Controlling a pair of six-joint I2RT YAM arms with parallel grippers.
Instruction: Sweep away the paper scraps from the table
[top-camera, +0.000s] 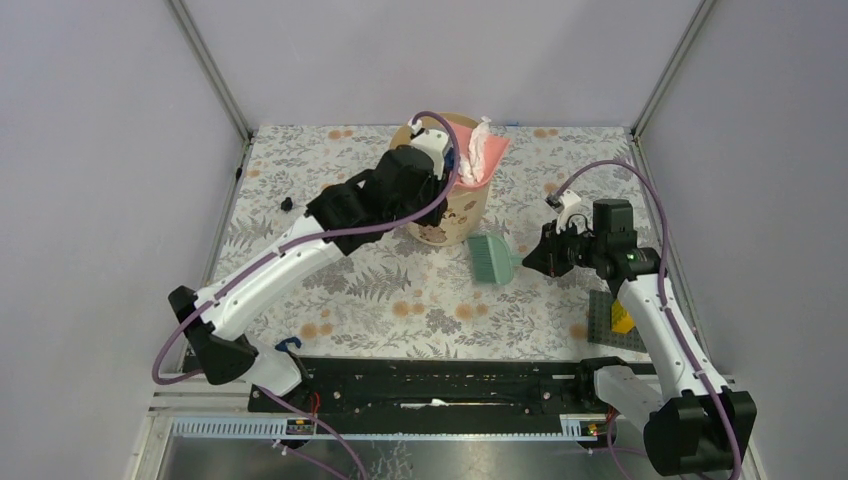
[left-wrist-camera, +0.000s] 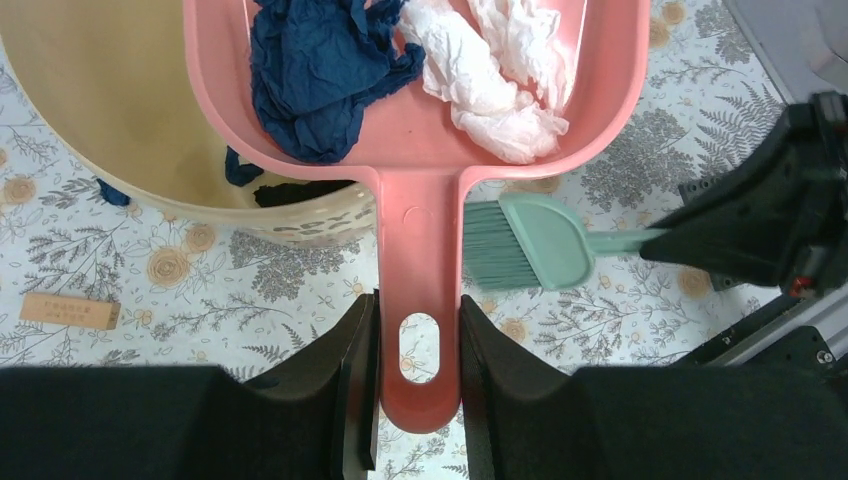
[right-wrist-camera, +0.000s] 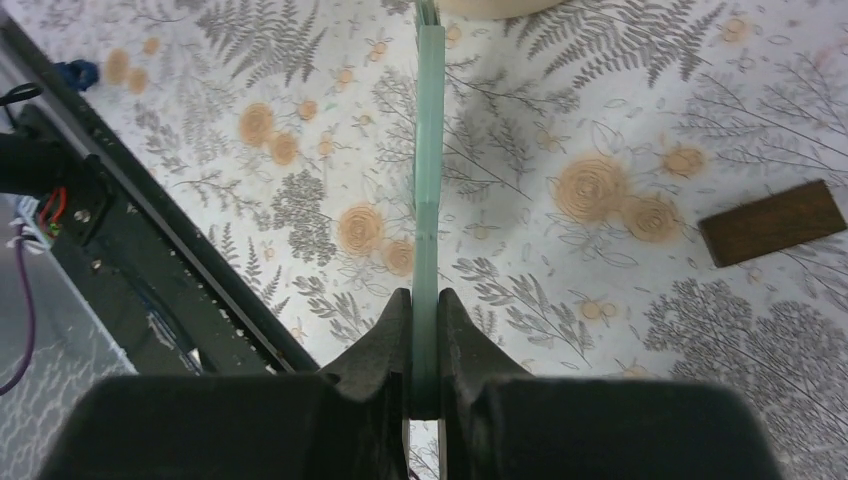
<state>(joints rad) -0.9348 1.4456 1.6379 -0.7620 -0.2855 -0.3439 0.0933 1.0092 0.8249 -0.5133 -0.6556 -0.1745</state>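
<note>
Left gripper (left-wrist-camera: 418, 320), clamped on the pink dustpan (left-wrist-camera: 416, 225) handle, had the paper scraps (left-wrist-camera: 315, 80) straight ahead along it, partly over the bin (left-wrist-camera: 90, 110), while the right gripper (right-wrist-camera: 423, 300) pinched the green brush (left-wrist-camera: 535, 245).

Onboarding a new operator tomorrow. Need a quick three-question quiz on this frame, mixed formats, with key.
1. True or false: the left arm's fingers are closed on the handle of the pink dustpan.
2. Multiple choice: what do the right arm's fingers hold? A) brown block B) green brush C) yellow brick
3. Short answer: what lies in the dustpan?

Key: 1 true. 2 B. 3 crumpled paper, dark blue and white.
</note>
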